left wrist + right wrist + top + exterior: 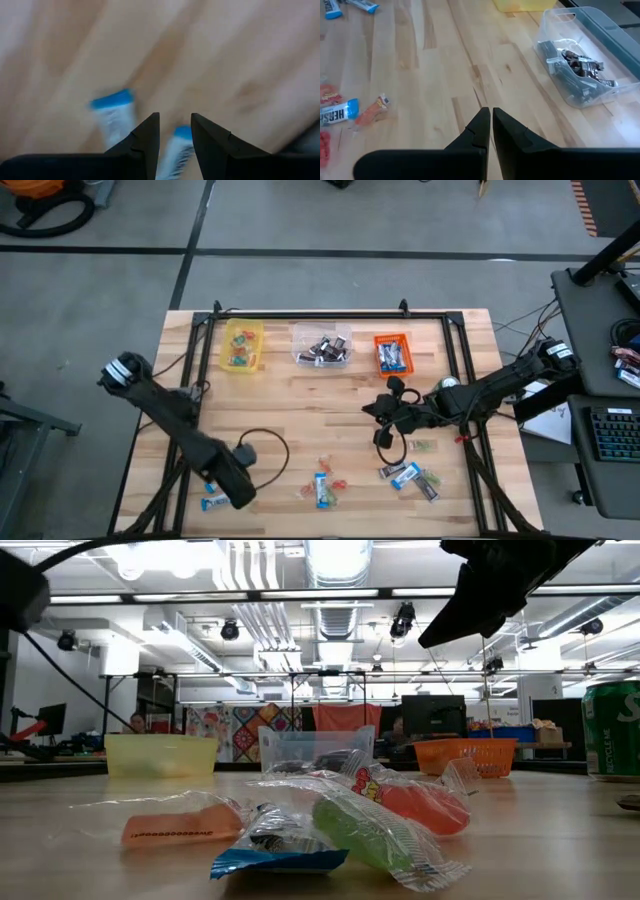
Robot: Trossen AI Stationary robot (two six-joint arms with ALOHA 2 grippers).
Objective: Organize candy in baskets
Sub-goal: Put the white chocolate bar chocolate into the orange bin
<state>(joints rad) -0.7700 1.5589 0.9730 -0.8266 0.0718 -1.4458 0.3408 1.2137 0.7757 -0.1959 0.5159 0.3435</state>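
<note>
1. I see the left gripper (222,492) low at the worktop's (300,400) front-left, jaws slightly apart over a blue-and-white bar (213,502); contact unclear, view blurred.
2. Yellow basket (243,346), clear basket (321,345), orange basket (393,354) line the back edge; loose candy (325,488) lies along the front.
3. Right gripper (372,410) hovers mid-worktop, jaws nearly together, empty.

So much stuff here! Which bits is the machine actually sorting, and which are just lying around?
Part of the job:
- yellow plastic basket
- clear plastic basket
- orange plastic basket
- loose wrapped candy on the wooden table
- blue-and-white bars
- left gripper above a blue-and-white bar
- right gripper

Just lying about:
- green can
- black keyboard beside the table
</note>
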